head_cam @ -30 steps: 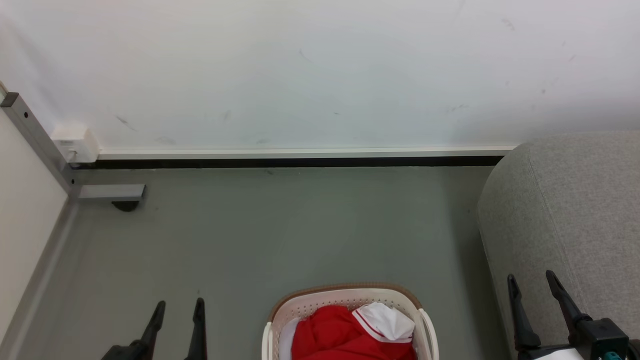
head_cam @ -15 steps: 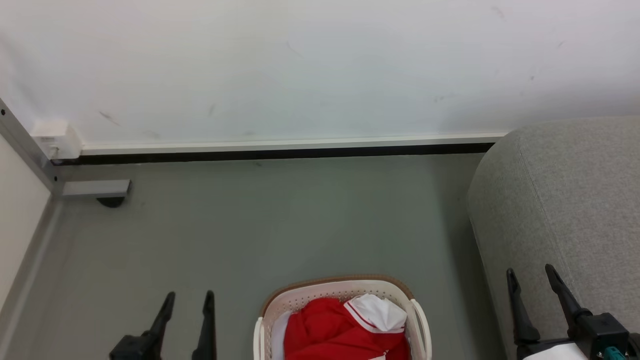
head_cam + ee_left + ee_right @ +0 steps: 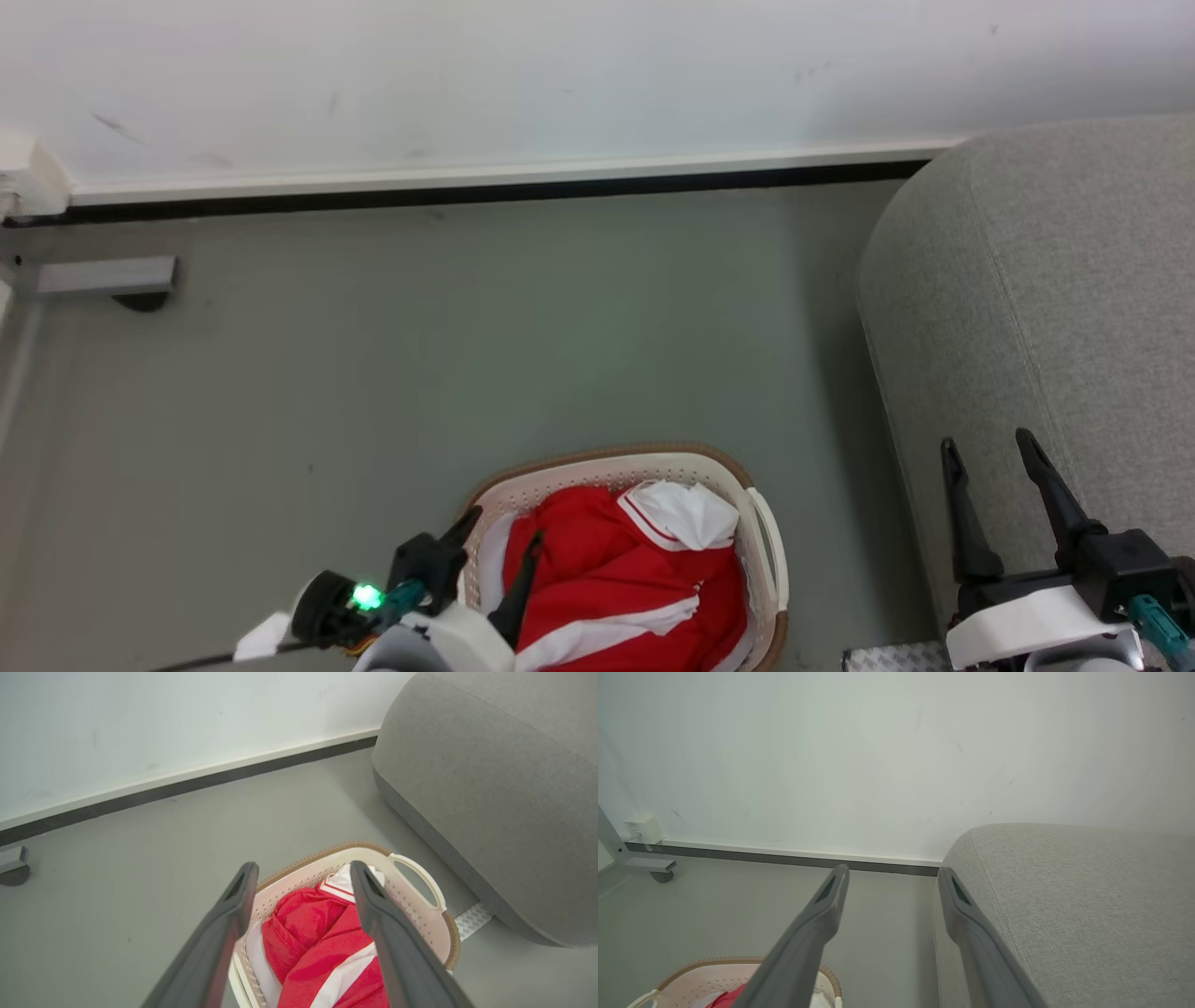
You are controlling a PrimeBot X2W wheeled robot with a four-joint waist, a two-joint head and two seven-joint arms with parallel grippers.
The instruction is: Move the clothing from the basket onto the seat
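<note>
The cream basket with a brown rim stands on the floor at the bottom centre. Red clothing with white stripes and a white collar piece fills it. My left gripper is open, hanging over the basket's left rim, its fingers apart from the fabric. In the left wrist view the left gripper frames the clothing inside the basket. My right gripper is open and empty beside the grey seat. The right wrist view shows the right gripper open, the seat and the basket.
A white wall with a dark baseboard runs along the back. A grey metal leg with a caster and a white box sit at the far left. A textured strip lies on the floor by the seat's base.
The head camera has tilted down, shifting the whole picture. My left gripper has swung right, from the bare floor to over the basket's left rim. The right gripper has hardly moved.
</note>
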